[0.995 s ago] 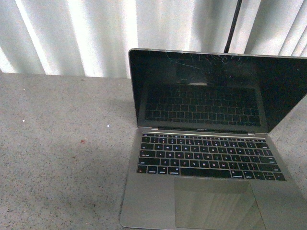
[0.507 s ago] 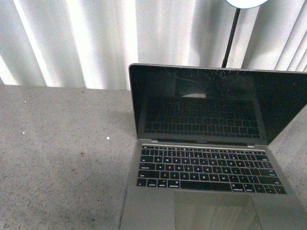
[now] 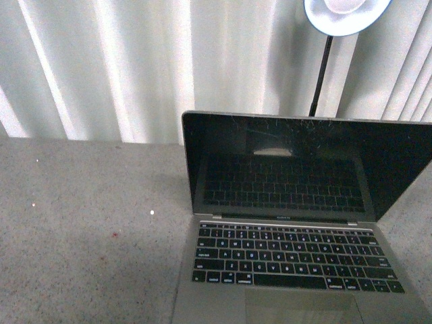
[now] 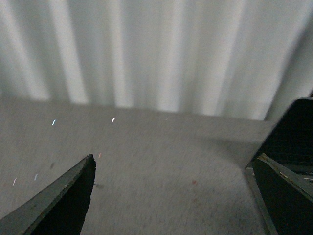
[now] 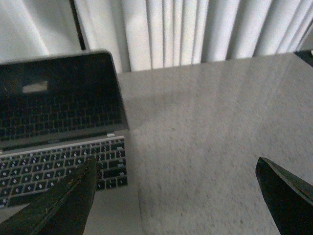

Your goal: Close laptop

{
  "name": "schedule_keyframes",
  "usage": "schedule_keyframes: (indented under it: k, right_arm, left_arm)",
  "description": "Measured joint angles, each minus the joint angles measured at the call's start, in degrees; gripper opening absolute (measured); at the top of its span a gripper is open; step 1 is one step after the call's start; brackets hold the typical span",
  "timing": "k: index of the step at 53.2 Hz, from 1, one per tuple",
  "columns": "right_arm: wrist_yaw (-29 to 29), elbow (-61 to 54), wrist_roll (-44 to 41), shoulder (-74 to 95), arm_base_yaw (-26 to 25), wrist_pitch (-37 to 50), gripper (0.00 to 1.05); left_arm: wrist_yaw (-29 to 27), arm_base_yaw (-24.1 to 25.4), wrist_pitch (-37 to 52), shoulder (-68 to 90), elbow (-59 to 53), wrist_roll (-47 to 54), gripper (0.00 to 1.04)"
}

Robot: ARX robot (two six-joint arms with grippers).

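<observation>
The laptop (image 3: 290, 256) stands open on the grey speckled table (image 3: 88, 229), right of centre in the front view, its black scratched screen upright and the keyboard facing me. Neither gripper shows in the front view. My left gripper (image 4: 173, 164) is open and empty above the bare table, with the laptop's left edge (image 4: 288, 142) beside one finger. My right gripper (image 5: 176, 169) is open and empty over the table beside the laptop's right edge; the laptop (image 5: 58, 122) shows with one finger (image 5: 68, 200) over its keyboard corner.
White pleated curtains (image 3: 135, 67) hang behind the table. A lamp with a round white head (image 3: 345, 15) on a black pole (image 3: 320, 67) stands behind the laptop. A dark object (image 5: 305, 56) sits at the table's far corner in the right wrist view.
The front view has tilted upward: the laptop sits lower in the frame, its trackpad is mostly cut off, and the lamp head has come into view at the top.
</observation>
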Motion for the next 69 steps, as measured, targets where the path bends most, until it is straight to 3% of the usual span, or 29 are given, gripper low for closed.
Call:
schedule_keyframes:
  k: [3,5,11,17,22,27,35,39,42,49,59,65,69]
  right_arm:
    - [-4.3,3.1,-2.4,8.2,0.5,6.8,0.97]
    - [-10.4,5.4,-5.8,13.4,0.6,12.0,0.97]
    - [-20.1,12.1,-16.8,26.2,-0.1,19.1,0.97]
    - [-22.1,20.2,-30.1,39.5,-2.2,23.6,0.97]
    - [-27.3,25.9,-39.9,48.0,-4.5,24.1,0.97]
    - [-28.7,31.2,-43.5,54.7,-5.9,26.0,0.97]
    - [-30.4,37.7,-50.1,60.2,-5.3,24.9,0.97]
    - [-30.9,39.5,-51.7,61.6,-4.3,23.7,0.81]
    - [-32.1,40.4,-52.9,63.3,-4.2,22.9,0.65]
    - [-33.2,41.9,-54.6,66.0,-4.8,21.0,0.38]
    - [-34.5,44.0,-54.8,69.6,-5.3,18.7,0.06]
    - [-34.5,44.5,-55.2,70.9,-5.2,17.7,0.03]
    - [-34.6,44.9,-55.6,71.6,-5.0,16.9,0.03]
  left_arm:
    - [9.6,0.3,13.7,12.6,3.8,-3.5,0.98]
    - [15.4,0.3,20.9,19.1,6.3,-3.7,0.98]
    - [25.7,-2.6,36.3,37.9,15.7,-0.7,0.98]
    - [26.3,-7.8,36.7,53.1,26.8,4.5,0.98]
    - [26.4,-11.9,32.8,61.8,35.1,11.2,0.98]
    - [25.8,-15.2,30.1,67.5,42.9,16.0,0.98]
    - [20.1,-19.1,24.2,77.0,55.5,23.8,0.98]
    - [16.4,-20.4,20.0,81.0,58.8,27.5,0.98]
    - [12.5,-21.3,16.2,84.6,61.6,29.9,0.84]
    - [5.8,-22.5,10.9,89.2,66.5,33.1,0.57]
    - [4.0,-23.3,5.4,90.4,69.3,36.3,0.27]
    - [4.2,-23.6,2.3,90.4,69.6,37.4,0.07]
    - [4.5,-23.8,0.5,90.5,69.6,38.0,0.04]
